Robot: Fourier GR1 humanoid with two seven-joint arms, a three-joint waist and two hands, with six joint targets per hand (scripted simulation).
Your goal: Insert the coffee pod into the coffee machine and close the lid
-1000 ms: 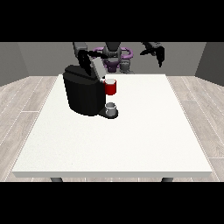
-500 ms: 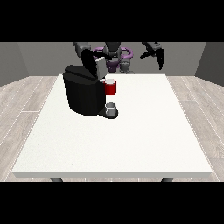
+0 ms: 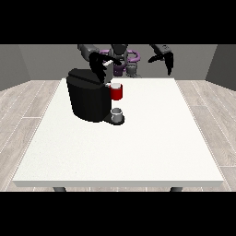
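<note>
The coffee machine stands directly beneath and just in front of the hand at the view's left, which reaches down to the machine's top near the lid; whether its fingers are apart or together cannot be told. The coffee pod itself cannot be made out. The machine is a squat black block with a red part at its front, and a small grey cup sits on its base below that. Well away to the side, the hand at the view's right hangs above the white table's far edge, fingers pointing down and relaxed, holding nothing.
</note>
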